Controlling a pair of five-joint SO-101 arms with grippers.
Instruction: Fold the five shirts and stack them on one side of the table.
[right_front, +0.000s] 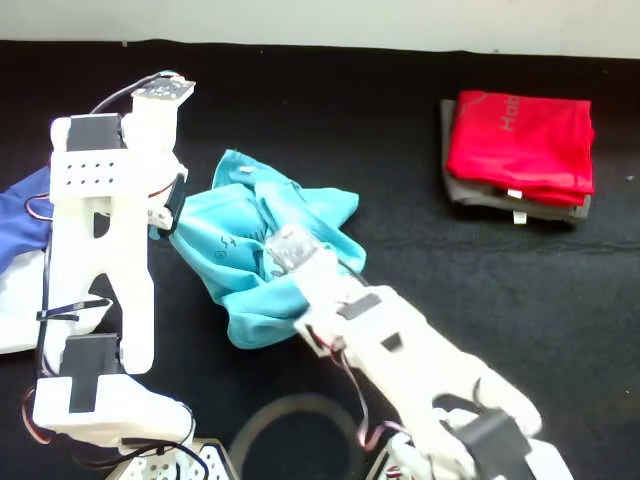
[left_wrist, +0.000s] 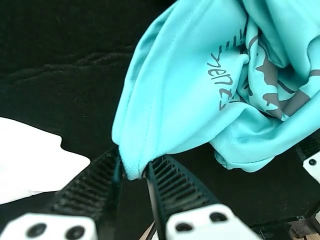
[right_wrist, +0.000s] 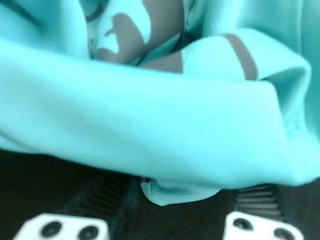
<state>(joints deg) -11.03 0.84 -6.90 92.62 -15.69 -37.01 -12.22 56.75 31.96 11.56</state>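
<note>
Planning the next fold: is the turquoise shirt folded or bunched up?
Bunched: the turquoise shirt lies crumpled in ridges, one corner pinched by the left gripper, its hem inside the open right gripper.

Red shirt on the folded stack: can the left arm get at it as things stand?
Probably not: the left gripper is shut on the teal shirt, and the red shirt lies far off beyond the right arm.

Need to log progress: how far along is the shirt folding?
Done: a folded red shirt lies on a folded grey shirt at one side of the black table. In hand: the crumpled turquoise shirt, its edge pinched by the left claw; the right claw is open against it. Left: that one, plus a blue shirt and a white shirt that look unfolded.
</note>
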